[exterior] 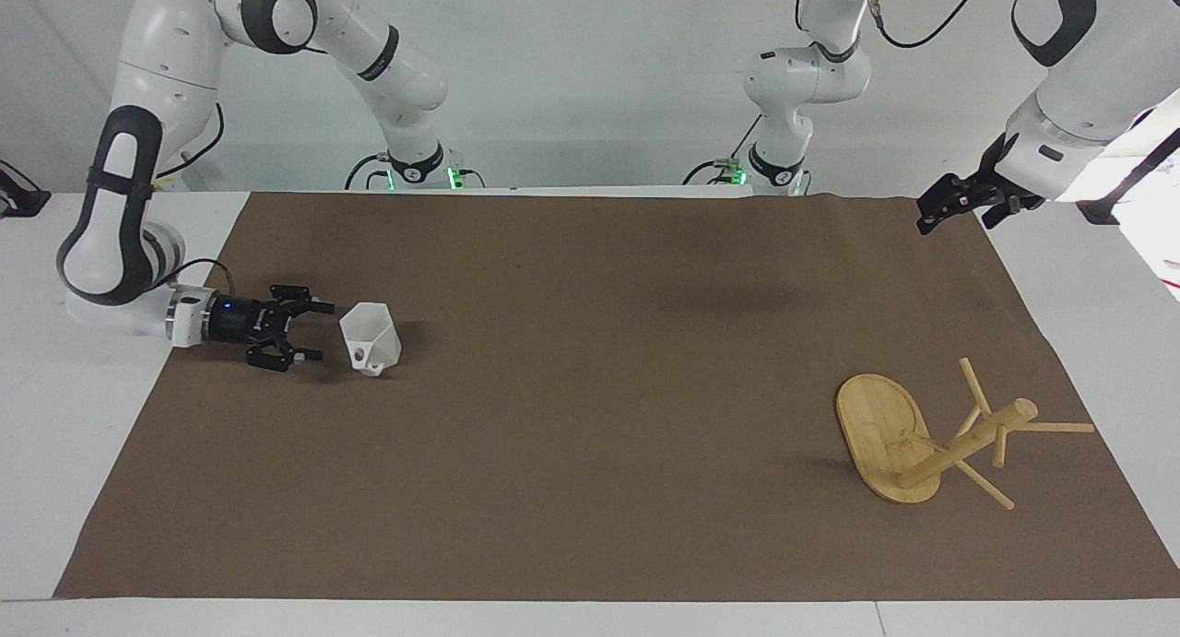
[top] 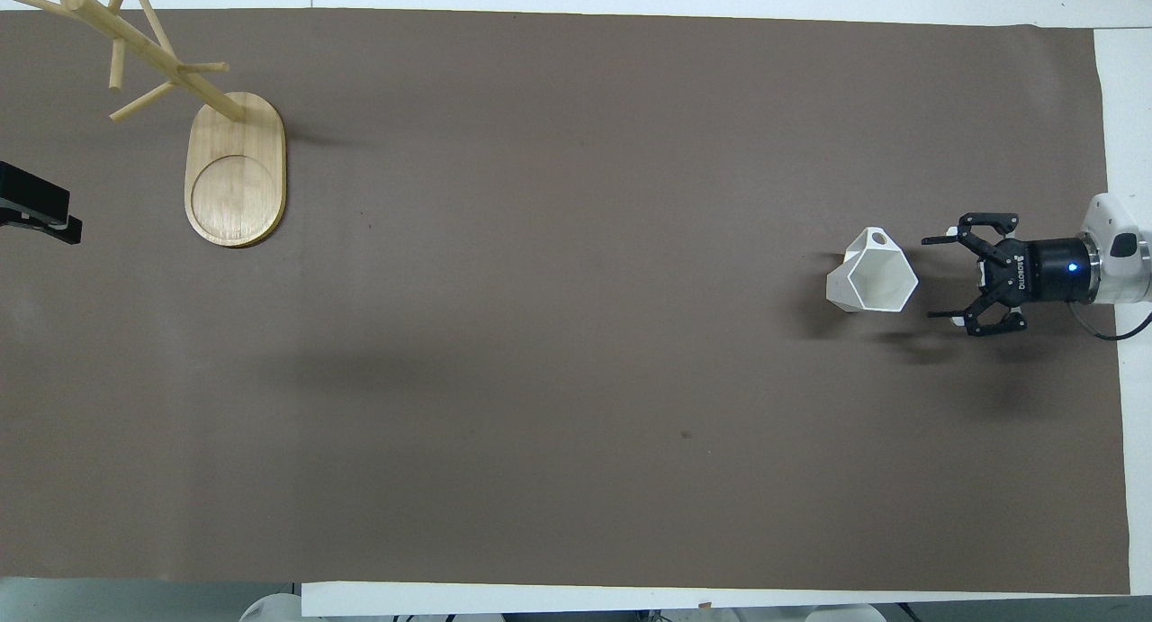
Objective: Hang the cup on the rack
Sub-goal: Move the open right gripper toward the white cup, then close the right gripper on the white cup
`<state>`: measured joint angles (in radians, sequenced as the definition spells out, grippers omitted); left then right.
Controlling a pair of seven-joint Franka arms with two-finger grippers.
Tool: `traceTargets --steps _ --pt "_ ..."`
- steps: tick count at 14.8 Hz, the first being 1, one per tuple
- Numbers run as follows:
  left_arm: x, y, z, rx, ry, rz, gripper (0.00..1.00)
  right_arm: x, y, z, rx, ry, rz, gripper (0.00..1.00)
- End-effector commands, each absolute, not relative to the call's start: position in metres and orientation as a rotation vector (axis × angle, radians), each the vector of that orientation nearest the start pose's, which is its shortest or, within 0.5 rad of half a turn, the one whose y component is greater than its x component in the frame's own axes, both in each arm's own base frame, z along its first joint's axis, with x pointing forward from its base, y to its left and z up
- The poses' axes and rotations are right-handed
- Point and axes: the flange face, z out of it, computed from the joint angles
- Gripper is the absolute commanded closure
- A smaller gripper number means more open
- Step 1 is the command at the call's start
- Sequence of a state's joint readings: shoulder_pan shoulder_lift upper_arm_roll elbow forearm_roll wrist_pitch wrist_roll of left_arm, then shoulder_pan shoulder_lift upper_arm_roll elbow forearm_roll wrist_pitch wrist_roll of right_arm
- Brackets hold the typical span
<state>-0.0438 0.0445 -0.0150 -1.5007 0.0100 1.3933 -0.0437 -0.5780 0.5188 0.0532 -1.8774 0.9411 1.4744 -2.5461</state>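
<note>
Since the cup (exterior: 371, 338) stands upright on the desk (exterior: 590, 489), we bring our right gripper (exterior: 314, 330) in low beside it, spread; the left gripper (exterior: 933, 215), spread, waits well above the rack (exterior: 931, 439).

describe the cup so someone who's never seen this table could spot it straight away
Start at the brown mat that covers the table and go to the right arm's end. There the cup stands upright, just ahead of the open right gripper. It is small, white and faceted, unlike the bamboo rack at the left arm's end.

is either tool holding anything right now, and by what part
Nothing is held. The right tool is open beside the cup, not touching it; the left tool waits open, high up near the rack.
</note>
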Motion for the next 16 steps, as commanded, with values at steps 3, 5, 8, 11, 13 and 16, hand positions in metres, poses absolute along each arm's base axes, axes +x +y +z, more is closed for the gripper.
traceTargets --steps 3,5,8,11,13,16 --pt "0.545 -0.027 0.617 -3.099 0.034 0.239 0.00 0.519 -0.190 0.217 -1.405 -1.450 -1.111 0.00" --pt "0.545 -0.027 0.617 -3.099 0.034 0.239 0.00 0.522 -0.185 0.215 -1.413 -1.462 -1.103 0.00" --pt "0.545 -0.027 0.617 -3.099 0.034 0.239 0.00 0.525 -0.171 0.213 -1.395 -1.469 -1.083 0.00" --pt "0.545 -0.027 0.617 -3.099 0.034 0.239 0.00 0.524 -0.171 0.211 -1.406 -1.469 -1.078 0.00" --pt "0.545 -0.027 0.617 -3.099 0.034 0.239 0.00 0.524 -0.165 0.209 -1.397 -1.473 -1.070 0.00" --pt "0.545 -0.027 0.616 -3.099 0.034 0.241 0.00 0.526 -0.156 0.209 -1.387 -1.482 -1.060 0.00"
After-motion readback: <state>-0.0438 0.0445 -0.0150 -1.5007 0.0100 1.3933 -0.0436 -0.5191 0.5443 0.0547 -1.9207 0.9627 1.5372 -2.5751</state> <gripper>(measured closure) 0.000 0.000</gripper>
